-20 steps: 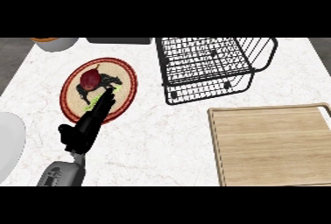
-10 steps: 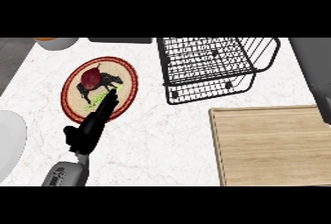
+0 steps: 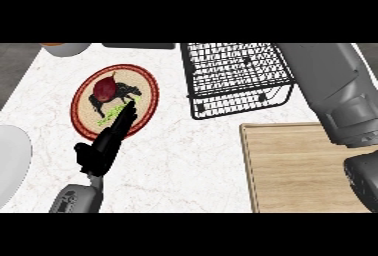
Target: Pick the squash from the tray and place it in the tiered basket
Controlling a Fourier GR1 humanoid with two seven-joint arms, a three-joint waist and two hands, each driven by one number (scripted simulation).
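The round tray (image 3: 151, 85) with a red rim lies at the counter's left. On it is a dark red vegetable (image 3: 108, 89). My left hand (image 3: 103, 145) reaches up from the lower left, its straight fingers lying over the tray's green print and its fingertips on the tray. The black wire tiered basket (image 3: 236, 75) stands at the top middle, to the right of the tray. My right forearm (image 3: 332, 85) looms large along the right edge, partly covering the basket's right side. A black part (image 3: 363, 182) shows below it, and its fingers are hidden.
A wooden cutting board (image 3: 295, 170) fills the lower right. A white plate (image 3: 11, 160) pokes in at the left edge. A bowl (image 3: 66, 48) sits at the top left corner. Bare marble counter (image 3: 192, 165) lies between tray, basket and board.
My left hand has shifted slightly to the right over the tray. The right forearm has swung into view from the right edge and now covers the basket's right side.
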